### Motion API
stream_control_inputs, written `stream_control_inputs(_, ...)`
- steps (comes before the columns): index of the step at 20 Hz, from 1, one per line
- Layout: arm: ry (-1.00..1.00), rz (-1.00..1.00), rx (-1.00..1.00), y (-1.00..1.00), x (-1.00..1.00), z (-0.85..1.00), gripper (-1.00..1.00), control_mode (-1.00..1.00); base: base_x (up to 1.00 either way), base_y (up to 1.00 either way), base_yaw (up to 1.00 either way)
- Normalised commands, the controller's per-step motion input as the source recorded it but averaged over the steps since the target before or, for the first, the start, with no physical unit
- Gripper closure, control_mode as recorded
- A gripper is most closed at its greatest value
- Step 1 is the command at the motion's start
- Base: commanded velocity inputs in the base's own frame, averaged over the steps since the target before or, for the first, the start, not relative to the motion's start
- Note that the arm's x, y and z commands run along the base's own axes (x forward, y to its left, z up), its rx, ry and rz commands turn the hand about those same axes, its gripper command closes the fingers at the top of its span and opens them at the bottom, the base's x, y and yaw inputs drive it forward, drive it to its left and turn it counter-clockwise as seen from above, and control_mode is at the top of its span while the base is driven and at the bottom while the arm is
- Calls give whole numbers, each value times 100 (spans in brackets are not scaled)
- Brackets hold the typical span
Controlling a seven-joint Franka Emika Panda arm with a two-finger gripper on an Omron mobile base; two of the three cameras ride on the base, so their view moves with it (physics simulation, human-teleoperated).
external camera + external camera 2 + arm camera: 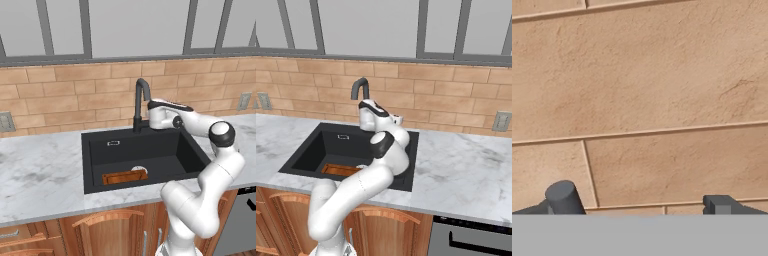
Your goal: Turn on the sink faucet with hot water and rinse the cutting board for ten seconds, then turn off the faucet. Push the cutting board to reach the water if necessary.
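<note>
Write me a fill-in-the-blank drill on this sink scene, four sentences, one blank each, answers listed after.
1. The cutting board lies flat inside the ____.
2. The wall behind the sink faucet is covered in tan ____.
3. The countertop around the basin looks like pale ____.
4. No ____ runs from the spout.

Missing words: sink; brick; marble; water

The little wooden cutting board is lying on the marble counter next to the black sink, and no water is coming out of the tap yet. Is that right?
Not quite. The cutting board is not on the counter; it lies inside the sink, on the basin floor along the front wall, as the left base view shows. The rest holds: no stream falls from the sink faucet.
</note>
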Motion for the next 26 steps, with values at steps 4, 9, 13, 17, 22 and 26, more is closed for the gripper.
stream_control_inputs(4, 0, 0, 0, -20, -12, 0, -100, -100, 0, 0, 0)
stream_control_inputs(9, 0, 0, 0, -20, -8, 0, -100, -100, 0, 0, 0)
stream_control_inputs(13, 0, 0, 0, -23, 0, 0, -100, -100, 0, 0, 0)
stream_control_inputs(17, 0, 0, 0, -32, 0, 0, -100, -100, 0, 0, 0)
stream_control_inputs(22, 0, 0, 0, -39, 0, 0, -100, -100, 0, 0, 0)
stream_control_inputs(26, 0, 0, 0, -41, -3, 0, -100, -100, 0, 0, 0)
